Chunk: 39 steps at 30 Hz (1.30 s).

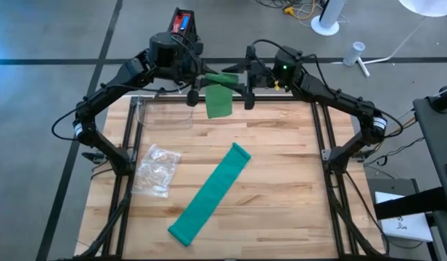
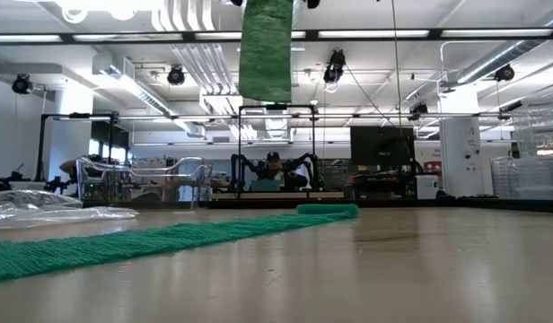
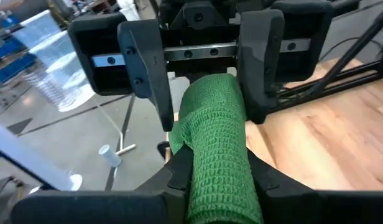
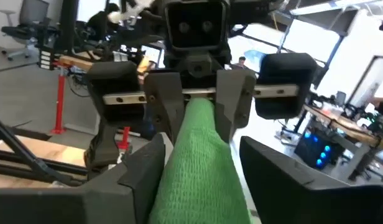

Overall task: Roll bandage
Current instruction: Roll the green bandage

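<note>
A green bandage roll (image 1: 222, 77) hangs high over the table's far middle, between my two grippers. Its loose tail (image 1: 218, 103) hangs straight down, clear of the table (image 2: 266, 49). My left gripper (image 3: 219, 186) is shut on the roll's left end. My right gripper (image 4: 201, 174) comes from the right and is open. Its fingers (image 3: 261, 62) stand on either side of the roll's other end, with a narrow gap showing on one side. A second green bandage (image 1: 209, 192) lies flat and unrolled on the table. My left gripper pinches the roll's left end (image 4: 201, 109) between its two fingers (image 4: 168, 106). The fingers come about level from the table's left and lie along the roll. The roll is lifted clear and lies about level, with its tail hanging slack below it.
A crumpled clear plastic bag (image 1: 157, 170) lies at the table's left. A clear container (image 1: 165, 112) stands at the far left, close under my left arm. Black frame rails (image 1: 321, 145) run along the table's sides.
</note>
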Motion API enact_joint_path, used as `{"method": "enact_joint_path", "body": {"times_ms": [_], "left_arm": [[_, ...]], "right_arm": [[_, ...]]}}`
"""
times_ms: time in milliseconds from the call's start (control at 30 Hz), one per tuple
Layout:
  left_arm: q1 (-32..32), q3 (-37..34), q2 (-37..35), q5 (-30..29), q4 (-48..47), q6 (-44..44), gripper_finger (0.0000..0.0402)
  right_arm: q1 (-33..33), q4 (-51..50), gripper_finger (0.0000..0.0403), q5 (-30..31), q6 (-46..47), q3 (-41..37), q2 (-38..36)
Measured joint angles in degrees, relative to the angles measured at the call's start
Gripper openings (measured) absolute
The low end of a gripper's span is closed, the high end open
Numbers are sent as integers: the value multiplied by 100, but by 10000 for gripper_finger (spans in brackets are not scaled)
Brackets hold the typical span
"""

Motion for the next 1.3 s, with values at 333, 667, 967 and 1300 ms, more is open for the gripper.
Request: {"method": "enact_joint_path", "body": {"times_ms": [333,667,967,1300], "left_arm": [[-15,-7,-15,-21,-6,-77,62],[-35,-7,-64,43,67,-676,104],[-42,7,-304,-431,-203,-1411,228],[-39,152,-352,-89,-334,-1611,355]], "right_arm": [[-140,-130,112,-73,211,15,56],[-146,-372,44,-73,-531,206,52],[-2,-359,42,101,-2736,198,14],[342,44,42,362,-4602,-73,14]]}}
